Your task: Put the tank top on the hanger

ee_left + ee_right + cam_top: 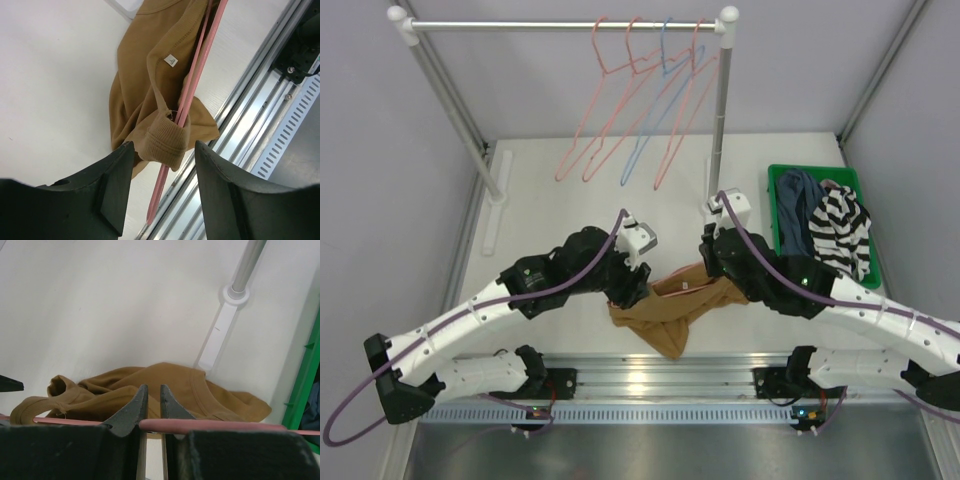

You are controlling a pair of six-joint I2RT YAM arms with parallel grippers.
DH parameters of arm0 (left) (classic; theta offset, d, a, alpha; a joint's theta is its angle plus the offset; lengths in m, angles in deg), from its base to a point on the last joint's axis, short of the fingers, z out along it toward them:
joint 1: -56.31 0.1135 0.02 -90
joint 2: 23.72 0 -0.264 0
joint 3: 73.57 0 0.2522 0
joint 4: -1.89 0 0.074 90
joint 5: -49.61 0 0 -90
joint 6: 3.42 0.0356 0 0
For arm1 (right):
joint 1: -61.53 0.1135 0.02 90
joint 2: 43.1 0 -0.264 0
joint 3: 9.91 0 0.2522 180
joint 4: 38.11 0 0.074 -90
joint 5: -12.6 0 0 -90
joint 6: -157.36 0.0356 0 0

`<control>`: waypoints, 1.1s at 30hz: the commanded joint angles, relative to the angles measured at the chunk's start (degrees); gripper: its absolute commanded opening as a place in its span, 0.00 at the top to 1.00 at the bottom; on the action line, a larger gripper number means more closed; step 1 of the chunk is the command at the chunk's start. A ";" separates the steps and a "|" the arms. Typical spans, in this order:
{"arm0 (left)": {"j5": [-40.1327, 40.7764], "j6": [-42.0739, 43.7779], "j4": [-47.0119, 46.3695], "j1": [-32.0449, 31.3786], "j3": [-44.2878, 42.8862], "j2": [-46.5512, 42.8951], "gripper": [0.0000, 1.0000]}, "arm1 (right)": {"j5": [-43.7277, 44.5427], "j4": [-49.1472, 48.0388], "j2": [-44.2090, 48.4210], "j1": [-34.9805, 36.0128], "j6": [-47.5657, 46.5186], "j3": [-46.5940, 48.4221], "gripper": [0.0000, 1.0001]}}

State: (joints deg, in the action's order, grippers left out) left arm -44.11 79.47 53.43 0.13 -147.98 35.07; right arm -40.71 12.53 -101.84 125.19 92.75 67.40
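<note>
The tan tank top (pixel 665 312) lies bunched on the table between my two grippers. In the left wrist view, the tank top (pixel 145 75) is draped over the salmon-pink hanger (pixel 192 80), whose wires run through it. A ribbed strap loop (pixel 162 140) sits between my left gripper's fingers. My left gripper (pixel 635 290) (pixel 162 147) is open around that strap without pinching it. My right gripper (pixel 712 262) (pixel 152 390) is shut, with the pink hanger wire (pixel 225 426) crossing at the base of its fingers; the tank top (pixel 165 385) lies just beyond its tips.
A clothes rack (pixel 570 25) at the back holds several pink hangers (pixel 610 110) and a light blue one (pixel 655 120). Its right post (pixel 720 130) stands by my right arm. A green bin (pixel 775 200) at right holds a striped garment (pixel 842 228) and a dark blue one (pixel 800 205). An aluminium rail (pixel 250 120) runs along the near edge.
</note>
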 commanded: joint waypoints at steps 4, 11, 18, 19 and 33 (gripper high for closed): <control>-3.83 1.49 -5.16 0.11 1.84 0.72 0.43 | -0.56 -1.38 1.44 0.85 -1.04 3.33 1.00; -4.54 1.84 -8.77 0.11 3.16 2.39 0.45 | -1.09 -0.50 1.44 0.94 -1.39 5.09 1.00; -4.18 1.58 -12.98 0.11 4.30 2.21 0.54 | -1.62 -0.32 1.00 0.94 -1.30 5.88 1.00; -4.10 1.40 -13.34 0.11 4.39 2.04 0.57 | -1.71 -0.23 0.82 0.94 -1.30 6.23 1.00; -3.04 -2.02 -19.23 0.02 8.87 -2.35 1.00 | -2.32 0.91 -2.87 1.47 -2.45 10.37 1.00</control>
State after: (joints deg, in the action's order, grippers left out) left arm -50.08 80.47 40.03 -0.59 -140.48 35.22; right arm -42.11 15.09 -104.79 125.26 90.17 74.26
